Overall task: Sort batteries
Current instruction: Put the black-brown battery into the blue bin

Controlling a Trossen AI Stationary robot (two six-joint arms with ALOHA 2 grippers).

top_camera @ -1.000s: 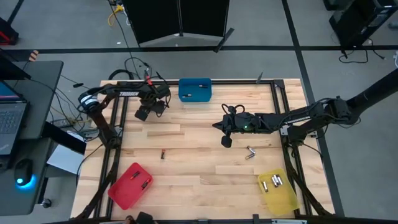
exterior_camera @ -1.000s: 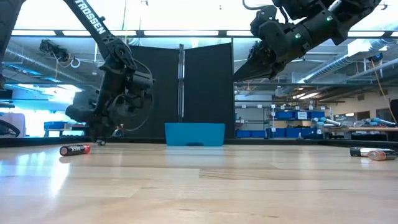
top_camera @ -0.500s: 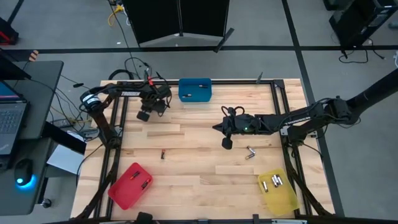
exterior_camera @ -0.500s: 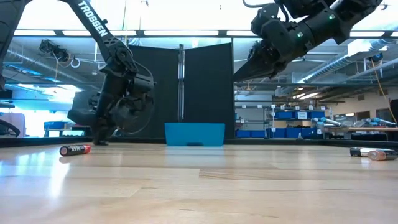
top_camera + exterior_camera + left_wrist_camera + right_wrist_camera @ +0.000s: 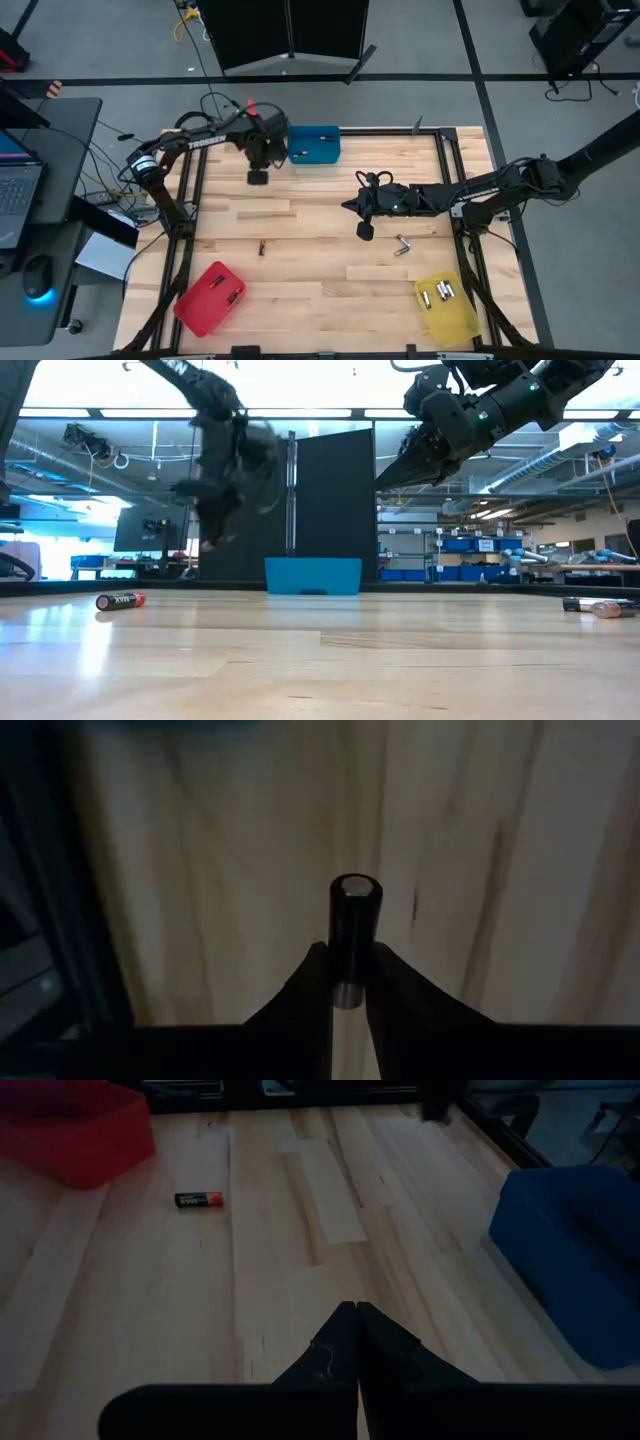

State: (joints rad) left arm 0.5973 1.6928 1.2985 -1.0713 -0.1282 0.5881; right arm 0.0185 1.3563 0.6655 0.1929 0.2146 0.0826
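Observation:
My left gripper (image 5: 257,177) hangs above the table's far left part, just left of the blue bin (image 5: 313,145), shut on a dark battery (image 5: 354,925) with a silvery end. In the low view it is a blur (image 5: 207,540) well above the tabletop. My right gripper (image 5: 347,203) is shut and empty, held still over the table's middle (image 5: 357,1318). A dark battery with a red end (image 5: 262,247) lies on its side on the wood (image 5: 199,1200). Two more batteries (image 5: 402,243) lie right of centre. My left gripper pinches the battery between its two fingertips (image 5: 310,982), on the battery's sides near one end (image 5: 346,982). The fingers point down and the battery lies crosswise to them, its free end (image 5: 356,886) sticking out to the side. It is lifted clear of the table.
A red bin (image 5: 210,297) sits at the near left and a yellow bin (image 5: 446,305) at the near right, each with batteries inside. The blue bin stands at the far edge. A black frame (image 5: 186,200) runs along the table's sides. Bare wood lies between the bins.
My left gripper has risen from the tabletop at the far left and gone toward the blue bin, rolling about its own axis as it went. The battery between its fingers has come up with it, clear of the wood.

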